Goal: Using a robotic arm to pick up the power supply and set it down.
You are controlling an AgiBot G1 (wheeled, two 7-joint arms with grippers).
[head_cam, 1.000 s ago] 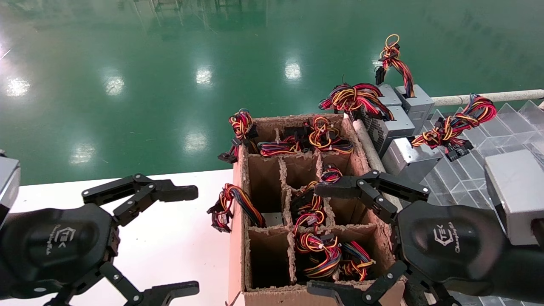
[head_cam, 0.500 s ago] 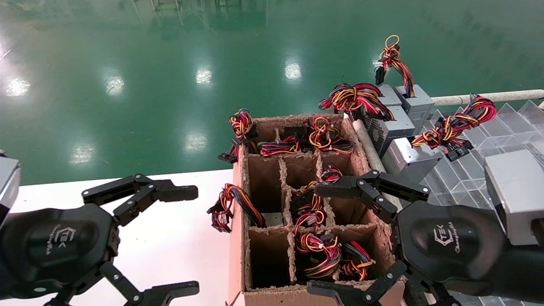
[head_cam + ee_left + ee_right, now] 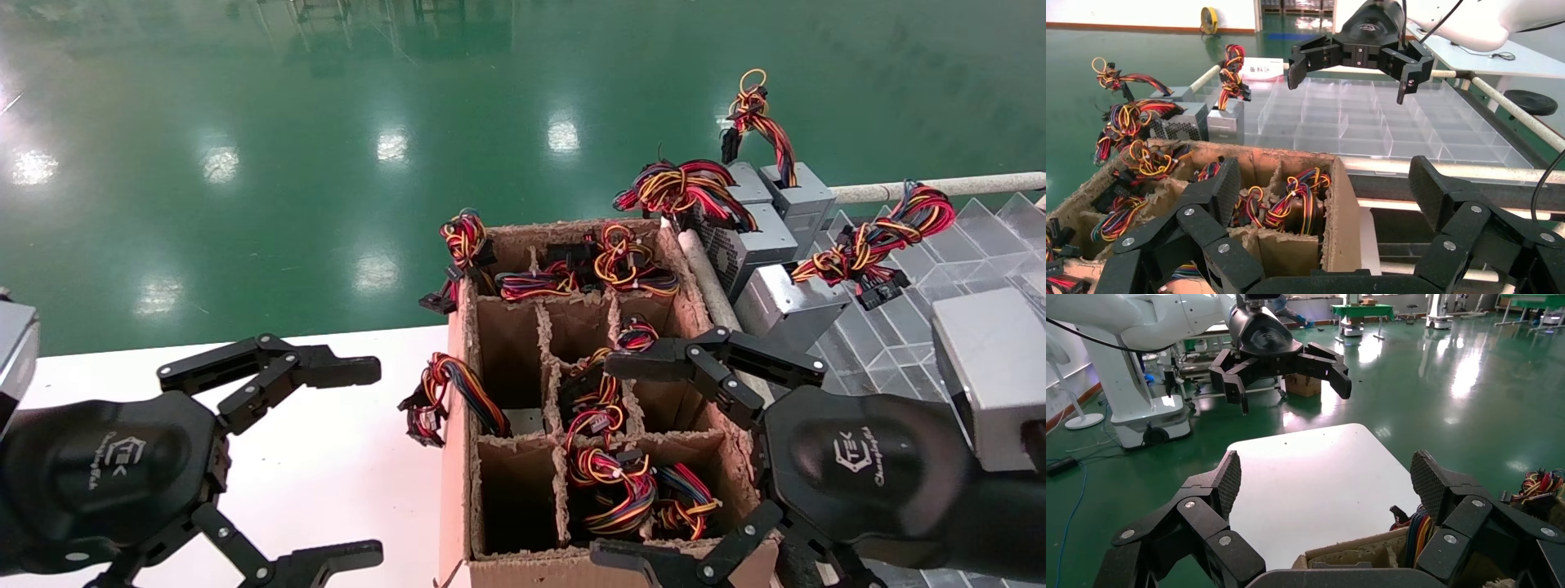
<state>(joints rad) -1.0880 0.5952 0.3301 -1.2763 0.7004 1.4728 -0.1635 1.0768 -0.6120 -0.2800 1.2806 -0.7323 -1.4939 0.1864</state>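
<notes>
Right gripper (image 3: pixel 641 461), jaws spread wide at lower right over the cardboard box (image 3: pixel 453 457), should descend squarely onto a power supply (image 3: pixel 609 482) (left gripper (image 3: pixel 351 461) open, idle lower left), avoiding the dividers.

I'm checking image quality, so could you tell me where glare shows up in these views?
Head view: bright lamp reflections dot the glossy green floor. Right wrist view: strong glare on the floor and the white table. Left wrist view: evenly lit, little glare on the clear trays.
</notes>
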